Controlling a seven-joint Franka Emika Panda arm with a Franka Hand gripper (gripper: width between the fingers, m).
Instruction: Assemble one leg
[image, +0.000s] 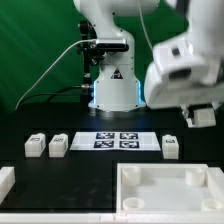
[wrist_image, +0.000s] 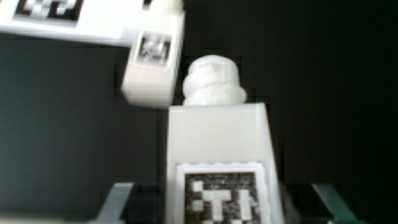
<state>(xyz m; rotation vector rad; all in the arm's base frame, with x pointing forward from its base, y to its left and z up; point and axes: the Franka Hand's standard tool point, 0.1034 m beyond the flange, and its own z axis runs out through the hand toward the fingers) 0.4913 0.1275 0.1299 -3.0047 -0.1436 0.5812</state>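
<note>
Gripper (image: 200, 114) hangs above the table (image: 60, 168) at the exterior view's right, blurred there. In the wrist view you see the gripper (wrist_image: 219, 205) clamped narrowly on the leg (wrist_image: 217, 140), one finger (wrist_image: 121, 200) either side, tag facing the camera, rounded peg end pointing away. The leg is off the table. Three spare legs rest on it: two (image: 35, 146) (image: 58, 147) left of the marker board (image: 117, 140), one (image: 170, 147) right. The large white panel (image: 165, 186) lies nearer the camera.

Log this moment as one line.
end effector: shut on leg | leg: off the table | loose legs: three on table | panel: untouched
</note>
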